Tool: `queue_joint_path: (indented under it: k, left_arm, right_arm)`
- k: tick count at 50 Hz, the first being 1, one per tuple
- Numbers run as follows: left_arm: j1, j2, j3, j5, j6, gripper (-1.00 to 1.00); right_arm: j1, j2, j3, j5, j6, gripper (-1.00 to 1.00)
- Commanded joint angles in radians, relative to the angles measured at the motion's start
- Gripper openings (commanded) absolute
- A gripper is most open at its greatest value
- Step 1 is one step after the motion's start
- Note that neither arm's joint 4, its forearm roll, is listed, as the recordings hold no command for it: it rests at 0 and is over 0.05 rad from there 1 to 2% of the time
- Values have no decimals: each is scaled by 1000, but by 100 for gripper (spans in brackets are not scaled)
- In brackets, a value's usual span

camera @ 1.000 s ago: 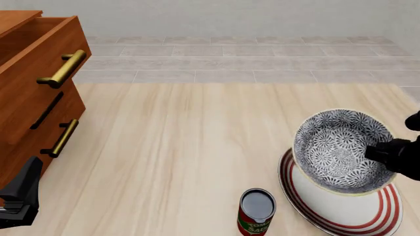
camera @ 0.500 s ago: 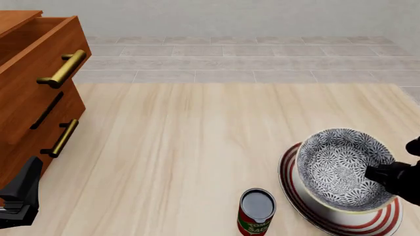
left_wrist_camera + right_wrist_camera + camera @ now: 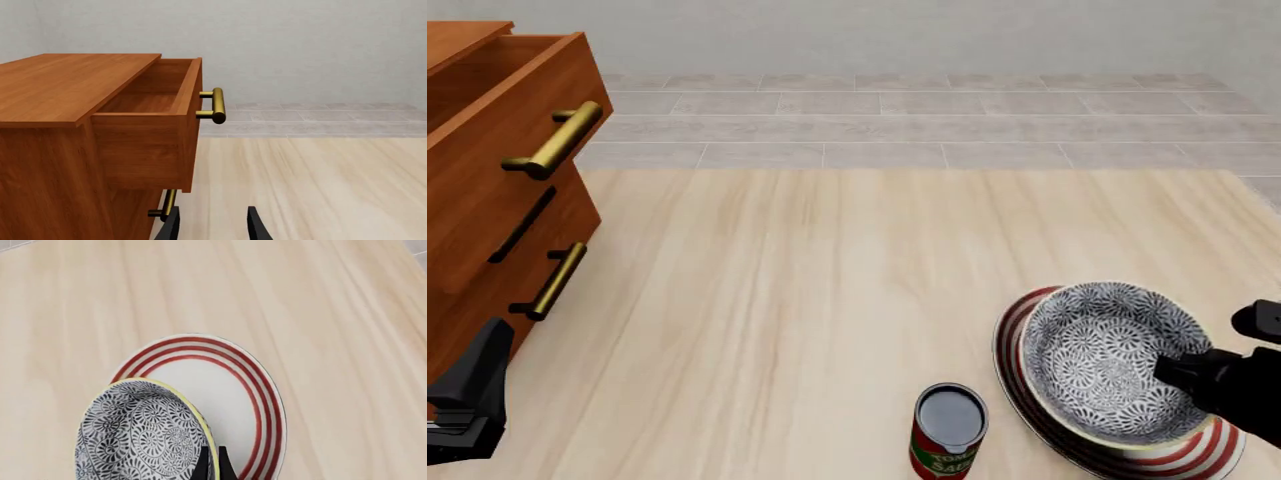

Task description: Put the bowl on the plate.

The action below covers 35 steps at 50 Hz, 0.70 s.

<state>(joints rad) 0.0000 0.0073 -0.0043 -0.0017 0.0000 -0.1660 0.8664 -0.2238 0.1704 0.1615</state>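
Note:
The grey-and-white floral bowl (image 3: 1101, 358) sits low over the white red-ringed plate (image 3: 1217, 452) at the near right, tilted slightly. I cannot tell whether its base touches the plate. My right gripper (image 3: 1182, 372) is shut on the bowl's right rim. In the right wrist view the bowl (image 3: 137, 432) covers part of the plate (image 3: 230, 390), and the right gripper (image 3: 212, 462) pinches the yellowish rim. My left gripper (image 3: 474, 385) stays at the near left by the cabinet. In the left wrist view it (image 3: 212, 227) is open and holds nothing.
A red-labelled tin can (image 3: 948, 432) stands upright just left of the plate. A wooden cabinet (image 3: 494, 200) with brass handles fills the left side, its top drawer (image 3: 157, 100) pulled open. Bare wooden tabletop (image 3: 827, 280) lies between them.
My right gripper has come down and nearer with the bowl, from well above the plate to low over it. The left arm and the can have not moved.

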Motion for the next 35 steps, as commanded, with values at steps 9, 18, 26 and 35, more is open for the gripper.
queue_joint_path:
  k: [9, 18, 26, 35]
  left_arm:
    - [0, 0, 0, 0, 0, 100]
    - [0, 0, 0, 0, 0, 100]
    - [0, 0, 0, 0, 0, 100]
    - [0, 0, 0, 0, 0, 100]
  right_arm:
    - [-3, 39, 13, -43, 6, -100]
    - [-6, 62, 12, -59, 5, -100]
    - [-8, 53, 22, -58, 7, -100]
    - [-16, 60, 12, -56, 0, 100]
